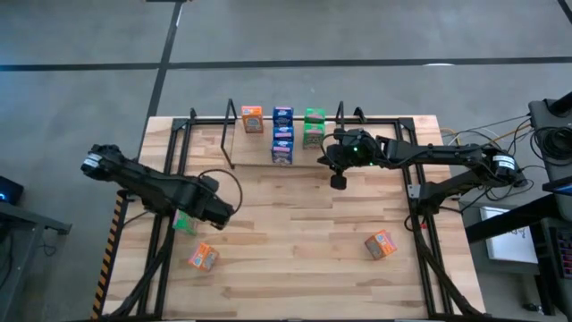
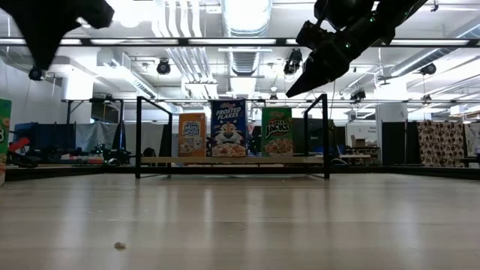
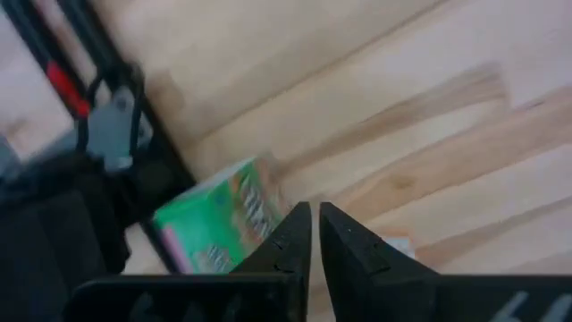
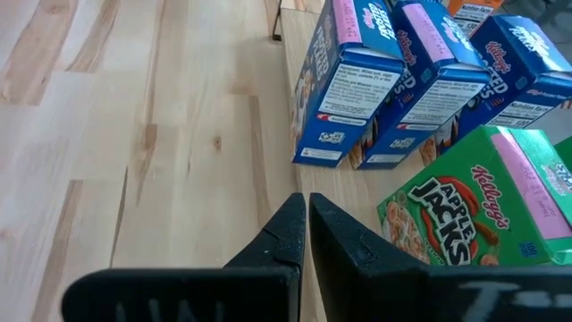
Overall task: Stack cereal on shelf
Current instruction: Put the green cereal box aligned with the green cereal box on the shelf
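Nearest the front edge, two orange cereal boxes (image 1: 203, 258) (image 1: 381, 244) lie loose on the wooden table (image 1: 295, 268). Further in, the left gripper (image 1: 223, 215), fingers pressed together and empty, hovers beside an upright green box (image 1: 184, 224). Beyond, the right gripper (image 1: 339, 182) (also closed, holding nothing) hangs just in front of the shelf (image 1: 295, 121), where orange, blue and green boxes stand in rows.
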Robot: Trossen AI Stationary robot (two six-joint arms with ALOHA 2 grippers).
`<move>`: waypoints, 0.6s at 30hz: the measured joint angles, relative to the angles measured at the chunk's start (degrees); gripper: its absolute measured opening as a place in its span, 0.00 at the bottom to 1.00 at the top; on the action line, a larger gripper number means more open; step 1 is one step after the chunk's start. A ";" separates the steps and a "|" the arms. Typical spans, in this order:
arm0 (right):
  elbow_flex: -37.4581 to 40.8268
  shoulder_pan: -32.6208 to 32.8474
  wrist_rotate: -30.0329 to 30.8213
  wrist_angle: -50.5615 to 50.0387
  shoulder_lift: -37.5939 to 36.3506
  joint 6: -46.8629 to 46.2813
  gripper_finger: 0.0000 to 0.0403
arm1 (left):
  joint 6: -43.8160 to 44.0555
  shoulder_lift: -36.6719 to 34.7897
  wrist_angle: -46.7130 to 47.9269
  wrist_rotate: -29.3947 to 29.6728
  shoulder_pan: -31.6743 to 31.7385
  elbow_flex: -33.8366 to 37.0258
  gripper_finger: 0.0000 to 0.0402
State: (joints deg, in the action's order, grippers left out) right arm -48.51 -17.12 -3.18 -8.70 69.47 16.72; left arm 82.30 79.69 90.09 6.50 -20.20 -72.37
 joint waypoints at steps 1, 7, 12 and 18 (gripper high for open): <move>0.00 0.00 0.00 0.06 0.00 0.28 0.02 | 1.03 -1.01 -0.10 -1.03 -0.31 1.20 0.04; 0.00 0.00 0.00 0.08 0.00 0.47 0.02 | 9.03 -7.94 -0.05 -4.12 -1.71 8.00 0.19; 0.00 0.00 0.00 0.10 0.00 0.49 0.02 | 12.58 -12.00 -0.28 -4.65 -2.17 10.78 0.35; 0.00 0.00 0.00 0.10 0.00 0.49 0.02 | 13.62 -14.11 -0.18 -4.57 -2.17 11.32 0.53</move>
State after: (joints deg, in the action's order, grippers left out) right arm -48.51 -17.12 -3.18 -8.60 69.47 17.20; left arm 95.93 65.57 89.91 1.92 -22.37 -61.05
